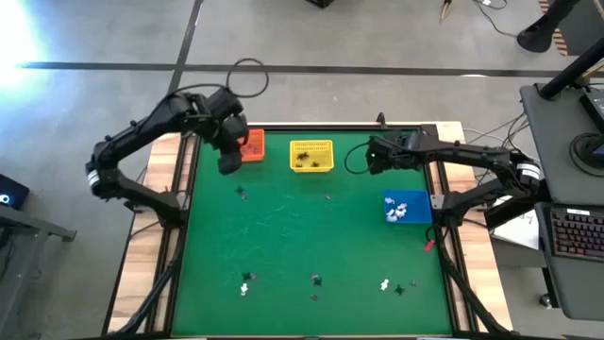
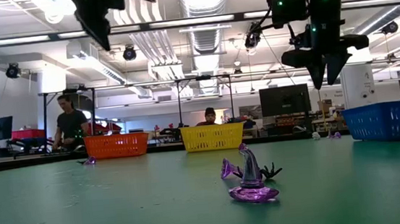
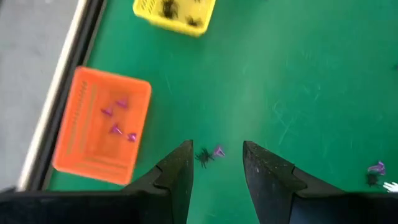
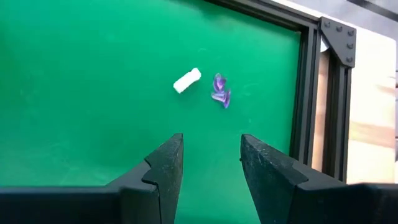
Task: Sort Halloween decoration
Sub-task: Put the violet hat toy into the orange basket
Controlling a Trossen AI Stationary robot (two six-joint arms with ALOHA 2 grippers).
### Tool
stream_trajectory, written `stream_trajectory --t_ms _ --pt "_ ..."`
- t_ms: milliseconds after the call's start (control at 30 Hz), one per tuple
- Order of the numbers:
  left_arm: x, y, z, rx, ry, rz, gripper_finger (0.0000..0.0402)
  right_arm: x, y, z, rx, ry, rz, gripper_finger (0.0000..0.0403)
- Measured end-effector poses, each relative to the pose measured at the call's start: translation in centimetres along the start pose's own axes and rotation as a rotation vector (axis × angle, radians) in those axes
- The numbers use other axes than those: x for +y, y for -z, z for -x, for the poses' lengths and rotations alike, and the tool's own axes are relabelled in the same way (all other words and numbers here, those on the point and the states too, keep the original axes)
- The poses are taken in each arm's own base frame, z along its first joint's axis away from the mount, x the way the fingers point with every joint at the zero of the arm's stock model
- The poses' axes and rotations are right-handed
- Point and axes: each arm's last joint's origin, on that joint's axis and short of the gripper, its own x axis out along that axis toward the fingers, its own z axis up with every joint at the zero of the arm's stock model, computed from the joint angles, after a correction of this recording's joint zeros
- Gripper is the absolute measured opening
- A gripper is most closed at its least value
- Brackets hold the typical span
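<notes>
- The left gripper (image 1: 229, 162) is hanging in the upper left part of the high view, right next to the orange basket (image 1: 252, 145); its fingers (image 3: 177, 177) are standing apart with nothing between them
- Far below those fingers, a tiny black spider (image 3: 203, 157) and a tiny purple hat (image 3: 218, 151) are lying side by side on the green table (image 1: 311, 236)
- The orange basket is holding a few purple trinkets (image 3: 118, 119), and it is sitting by the table's upper left edge
- The yellow basket (image 1: 311, 156) is sitting at the top middle of the high view, just right of the orange one, with dark little trinkets (image 1: 304, 161) inside
- The right gripper (image 1: 375, 157) is hanging right of the yellow basket; its fingers (image 4: 163, 171) are also spread open and holding nothing
- In the right wrist view a small white trinket (image 4: 186, 81) and a purple one (image 4: 220, 91) are lying close together near the black table frame (image 4: 306, 93)
- The blue basket (image 1: 408, 208) is sitting at the table's right edge in the high view with white trinkets (image 1: 397, 210) in it
- More loose trinkets (image 1: 245, 282) are lying spread along the bottom of the high view, well apart from both grippers
- In the low view a purple witch hat (image 2: 252, 181) is standing in the lower middle, with the three baskets far behind it
- A person (image 2: 70, 125) is standing in the room at the left of the low view
</notes>
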Motion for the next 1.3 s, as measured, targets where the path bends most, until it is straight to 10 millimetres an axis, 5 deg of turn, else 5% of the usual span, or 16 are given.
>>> stream_trajectory --t_ms 267,533,900,1300 --pt "-0.6 3.9 -1.8 0.023 0.004 0.067 0.0121 -1.2 -1.3 -1.0 0.020 0.019 0.022 0.0153" --pt "-0.6 5.7 -4.1 0.035 -0.038 0.107 0.0121 -3.2 -2.9 -2.3 0.083 0.021 -0.004 0.0153" --pt "-0.1 5.3 -8.2 0.176 -0.036 0.117 0.0121 -4.3 -4.3 -3.1 0.082 -0.043 0.018 0.0153" --pt "-0.2 5.2 -8.0 0.145 -0.022 0.086 0.0121 -4.8 -5.7 -6.5 0.104 -0.069 -0.007 0.0153"
